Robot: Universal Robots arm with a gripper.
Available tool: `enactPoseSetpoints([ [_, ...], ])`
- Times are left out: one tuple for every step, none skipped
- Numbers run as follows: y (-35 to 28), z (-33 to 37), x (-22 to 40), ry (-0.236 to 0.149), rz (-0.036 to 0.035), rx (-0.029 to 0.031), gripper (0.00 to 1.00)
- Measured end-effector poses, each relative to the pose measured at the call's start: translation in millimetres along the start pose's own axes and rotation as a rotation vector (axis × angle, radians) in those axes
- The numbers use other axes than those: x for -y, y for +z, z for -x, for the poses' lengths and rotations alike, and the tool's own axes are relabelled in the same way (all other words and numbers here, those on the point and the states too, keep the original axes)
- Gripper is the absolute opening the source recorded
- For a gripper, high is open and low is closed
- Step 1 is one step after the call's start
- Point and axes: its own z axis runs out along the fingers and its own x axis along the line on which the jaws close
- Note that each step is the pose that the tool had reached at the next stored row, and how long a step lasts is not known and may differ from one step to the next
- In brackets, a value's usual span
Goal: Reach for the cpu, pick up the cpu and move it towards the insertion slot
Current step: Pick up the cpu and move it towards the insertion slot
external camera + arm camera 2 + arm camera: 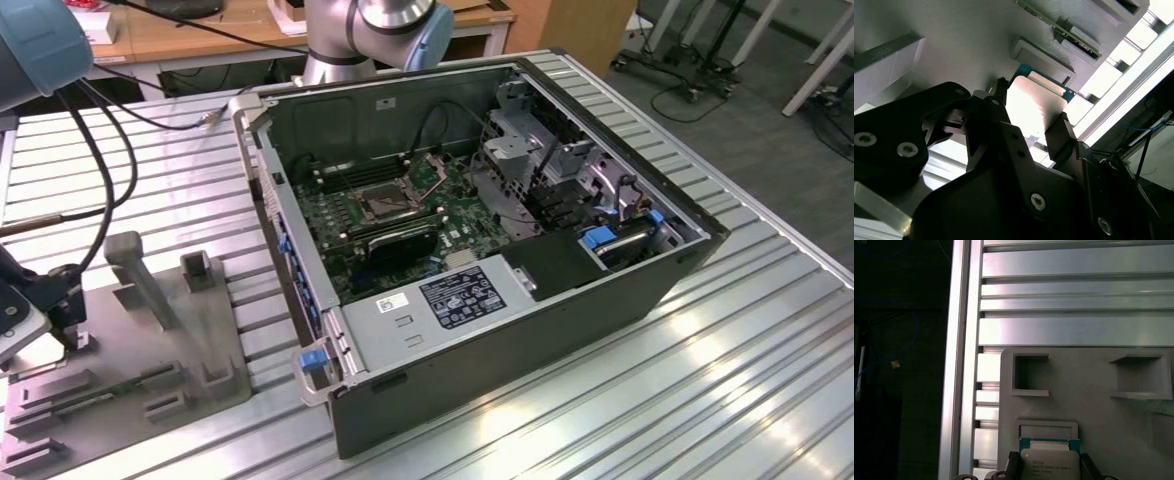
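Gripper is at the grey tray, at the exterior view's left. Its jaws are closed against two opposite edges of the cpu, which sits over a tray recess. Whether the chip has left the tray cannot be told. The insertion slot lies well apart, inside the open computer case.

Judgement: pick-up in hand. It wants an even edge grip, the chip kept level, and a straight lift clear of the recess walls, without sideways drag.
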Motion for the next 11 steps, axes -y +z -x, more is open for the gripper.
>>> enactPoseSetpoints([
  [-0.1,0.0,0.0,0.0,0.0,0.0,0.55],
  [-0.2,0.0,0.0,0.0,0.0,0.0,0.55],
  [-0.2,0.0,0.0,0.0,0.0,0.0,0.55],
  [-0.4,0.0,0.0,0.0,-0.0001,-0.0001,0.55],
  [-0.6,0.0,0.0,0.0,-0.0001,-0.0001,0.55],
  [-0.8,0.0,0.0,0.0,0.0,0.0,0.55],
  [-1.1,0.0,-0.1,0.0,0.0,0.0,0.55],
  [-1.2,0.0,-0.1,0.0,0.0,0.0001,0.55],
  [-1.3,0.0,-0.1,0.0,0.0,0.0,0.55],
  [-1.4,0.0,-0.1,0.0,0.0,0.0,0.55],
  [-1.5,0.0,-0.1,0.0,0.0,0.0001,0.55],
])
